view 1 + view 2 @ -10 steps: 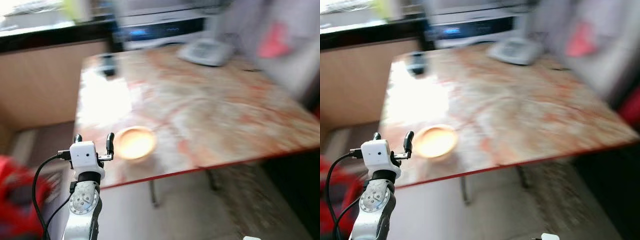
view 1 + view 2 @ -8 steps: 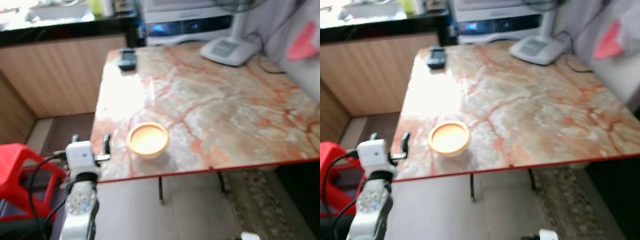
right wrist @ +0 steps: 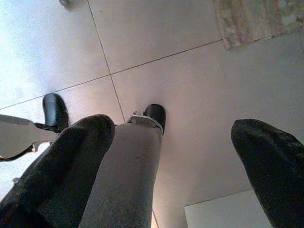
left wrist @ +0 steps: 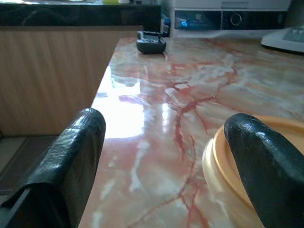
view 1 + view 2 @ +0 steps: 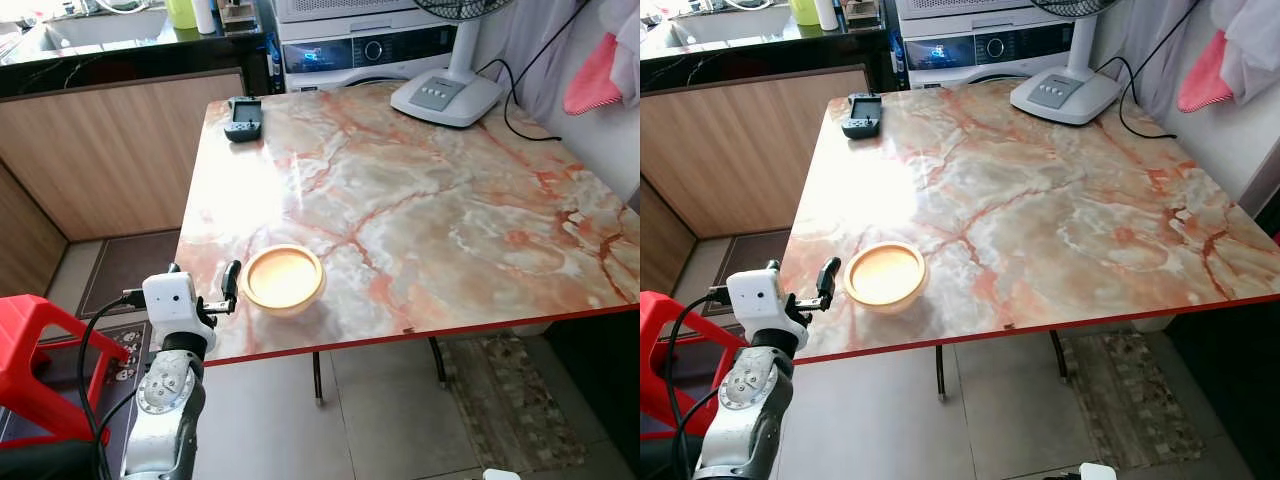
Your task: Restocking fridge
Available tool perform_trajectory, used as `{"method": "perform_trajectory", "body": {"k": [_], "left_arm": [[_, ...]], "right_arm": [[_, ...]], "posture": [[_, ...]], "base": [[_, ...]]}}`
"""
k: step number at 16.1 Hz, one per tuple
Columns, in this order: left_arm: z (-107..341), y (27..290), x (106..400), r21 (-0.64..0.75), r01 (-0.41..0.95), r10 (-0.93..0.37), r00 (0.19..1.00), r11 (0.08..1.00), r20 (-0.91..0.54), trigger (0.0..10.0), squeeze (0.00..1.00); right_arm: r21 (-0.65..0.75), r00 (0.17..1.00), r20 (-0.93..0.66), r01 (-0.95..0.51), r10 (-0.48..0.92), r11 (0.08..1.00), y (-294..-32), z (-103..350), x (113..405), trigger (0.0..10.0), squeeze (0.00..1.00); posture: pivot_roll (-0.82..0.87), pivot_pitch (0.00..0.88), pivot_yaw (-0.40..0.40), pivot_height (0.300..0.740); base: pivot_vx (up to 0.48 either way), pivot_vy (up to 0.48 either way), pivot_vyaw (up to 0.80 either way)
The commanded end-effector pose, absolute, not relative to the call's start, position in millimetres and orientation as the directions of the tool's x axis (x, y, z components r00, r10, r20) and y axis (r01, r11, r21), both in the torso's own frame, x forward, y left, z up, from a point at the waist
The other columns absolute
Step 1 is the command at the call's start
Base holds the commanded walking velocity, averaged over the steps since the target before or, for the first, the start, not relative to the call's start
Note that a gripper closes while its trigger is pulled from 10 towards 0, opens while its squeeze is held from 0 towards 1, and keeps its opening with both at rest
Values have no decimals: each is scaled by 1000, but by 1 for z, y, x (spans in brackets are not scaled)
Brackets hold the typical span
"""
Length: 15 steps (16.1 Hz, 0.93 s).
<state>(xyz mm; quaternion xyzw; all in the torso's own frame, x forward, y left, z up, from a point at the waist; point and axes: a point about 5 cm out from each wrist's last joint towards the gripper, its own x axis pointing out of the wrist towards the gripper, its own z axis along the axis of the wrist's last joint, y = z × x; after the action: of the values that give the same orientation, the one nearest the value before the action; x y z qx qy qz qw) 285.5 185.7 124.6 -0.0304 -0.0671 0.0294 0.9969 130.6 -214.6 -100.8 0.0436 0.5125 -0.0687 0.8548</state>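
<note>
On the bench point(image 5: 450, 230), a bowl point(image 5: 284, 279) sits near the 7 o'clock edge. The left end effector point(image 5: 202, 289) hovers just beside the bowl at its 9 o'clock. A remote point(image 5: 243, 117) lies at the 11 o'clock corner, a fan base point(image 5: 446, 96) at 1 o'clock. A stool point(image 5: 35, 365) stands on the floor, left of the bench.

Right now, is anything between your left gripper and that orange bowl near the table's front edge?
Nothing visible does. The left gripper is open at the table edge, right beside the orange bowl; in the left wrist view one finger already overlaps the bowl's rim, with bare marble between the fingers.
</note>
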Motion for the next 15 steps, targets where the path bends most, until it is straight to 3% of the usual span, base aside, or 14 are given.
{"method": "perform_trajectory", "body": {"k": [1, 3, 5, 8, 15], "left_arm": [[118, 191, 287, -104, -56, 65, 994, 993, 87, 10000, 0], [110, 196, 291, -295, -77, 84, 996, 952, 13, 10000, 0], [110, 194, 296, -381, -54, 57, 998, 923, -2, 10000, 0], [124, 185, 307, -371, 81, -62, 996, 925, 61, 10000, 0], [117, 197, 316, -458, 70, -64, 998, 886, 29, 10000, 0]], "right_arm": [[3, 455, -887, 176, -78, 984, -215, -102, 127, 10000, 0], [1, 454, -887, 172, -78, 985, -215, -102, 127, 10000, 0], [2, 455, -887, 171, -77, 985, -216, -102, 127, 10000, 0], [-1, 459, -885, 172, -81, 985, -216, -102, 127, 10000, 0], [-4, 462, -883, 177, -86, 984, -218, -101, 128, 10000, 0]], "posture": [[79, 63, 24, 740], [79, 64, 19, 740], [78, 64, 16, 740], [71, 63, 13, 740], [57, 63, 8, 740]], "base": [[0, 0, 0], [0, 0, 0], [0, 0, 0], [0, 0, 0], [0, 0, 0]]}}
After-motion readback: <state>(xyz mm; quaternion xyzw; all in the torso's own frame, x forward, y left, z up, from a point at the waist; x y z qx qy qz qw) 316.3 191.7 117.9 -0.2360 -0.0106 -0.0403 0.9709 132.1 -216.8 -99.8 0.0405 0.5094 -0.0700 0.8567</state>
